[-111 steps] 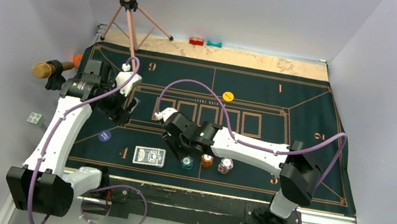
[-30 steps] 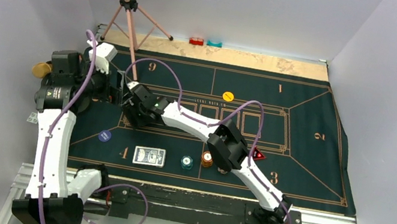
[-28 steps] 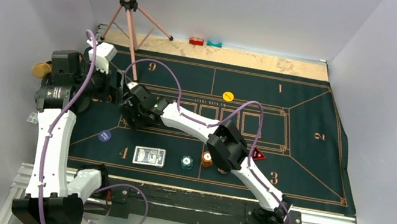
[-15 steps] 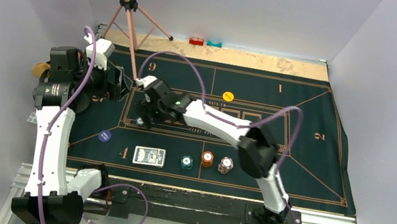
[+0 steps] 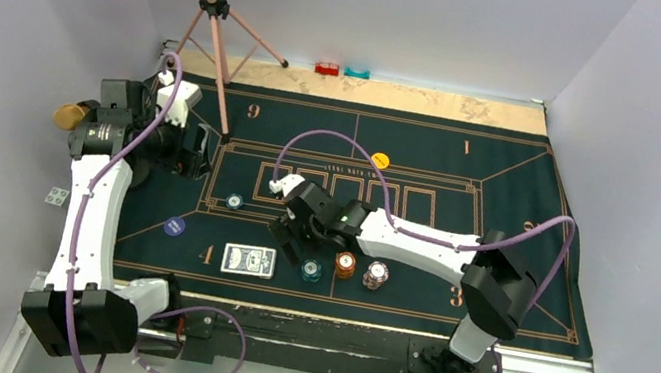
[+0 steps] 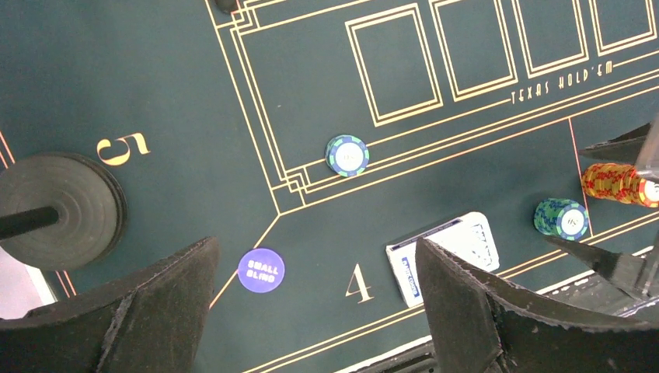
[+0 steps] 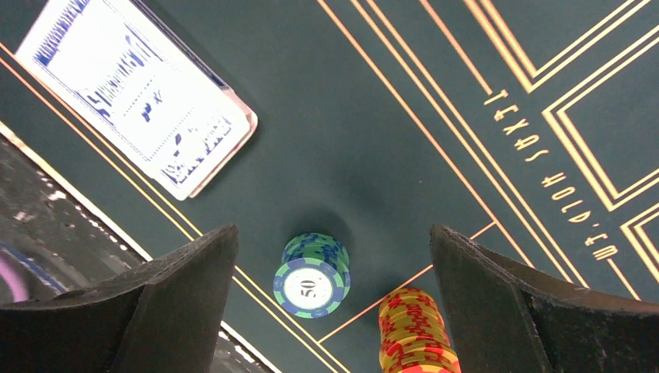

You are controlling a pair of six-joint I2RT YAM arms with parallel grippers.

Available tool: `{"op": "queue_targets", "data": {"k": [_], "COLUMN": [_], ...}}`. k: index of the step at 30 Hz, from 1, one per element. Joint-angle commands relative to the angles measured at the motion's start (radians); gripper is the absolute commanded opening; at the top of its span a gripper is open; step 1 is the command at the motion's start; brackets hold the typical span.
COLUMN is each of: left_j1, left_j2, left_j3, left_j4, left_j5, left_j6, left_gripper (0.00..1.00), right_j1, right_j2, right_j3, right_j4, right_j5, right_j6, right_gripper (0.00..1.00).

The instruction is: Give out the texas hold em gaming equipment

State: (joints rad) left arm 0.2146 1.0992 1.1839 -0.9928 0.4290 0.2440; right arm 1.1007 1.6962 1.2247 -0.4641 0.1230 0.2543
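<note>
On the green felt mat [image 5: 512,166], near its front edge, stand a teal chip stack [image 5: 311,270], an orange stack [image 5: 346,265] and a white-red stack [image 5: 376,275]. The card deck [image 5: 249,259] lies to their left. My right gripper [image 5: 296,237] hovers open just above the teal stack [image 7: 312,276], which shows between its fingers beside the orange stack [image 7: 412,330]. One teal chip [image 5: 234,201] lies alone further left. The blue disc [image 5: 175,225] and the yellow disc [image 5: 379,160] lie flat. My left gripper [image 5: 193,151] is open and empty, high over the single chip [image 6: 347,155] and the blue disc [image 6: 261,270].
A tripod stand [image 5: 216,26] rises at the mat's back-left, with a separate round black base [image 6: 62,210] near the "5" mark. Small red [image 5: 327,68] and teal [image 5: 358,73] blocks sit on the back ledge. A brown knob [image 5: 70,115] juts out by the left arm.
My right gripper opened over the mat's left side, left one teal chip there, then swung back right and toward me to the chip stacks. The left arm shifted slightly.
</note>
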Motion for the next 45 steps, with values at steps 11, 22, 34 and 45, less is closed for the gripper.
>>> {"op": "queue_targets", "data": {"k": [11,22,34,45], "left_j1": [-0.004,-0.003,-0.003,-0.004], "left_j2": [-0.03,-0.032,-0.037,-0.042], "left_j3": [0.021,0.017,0.012,0.0], "left_j4": [-0.034,-0.029,-0.022,-0.021], "left_j5": [-0.007,-0.022,-0.048,-0.051], "left_j6": [0.034,0.028,0.037,0.05], "left_gripper": [1.0,1.0,1.0,1.0], "right_j1": [0.03,0.051,0.054,0.054], "right_j2": [0.03,0.049,0.043,-0.016], "right_j3": [-0.07,-0.114,-0.137,-0.059], "right_j4": [0.015,0.024,0.026,-0.035], "right_j5": [0.012,-0.004,-0.003,0.019], "right_j6": [0.014,0.026,0.034,0.019], "right_gripper": [0.91,0.78,0.52,0.47]}}
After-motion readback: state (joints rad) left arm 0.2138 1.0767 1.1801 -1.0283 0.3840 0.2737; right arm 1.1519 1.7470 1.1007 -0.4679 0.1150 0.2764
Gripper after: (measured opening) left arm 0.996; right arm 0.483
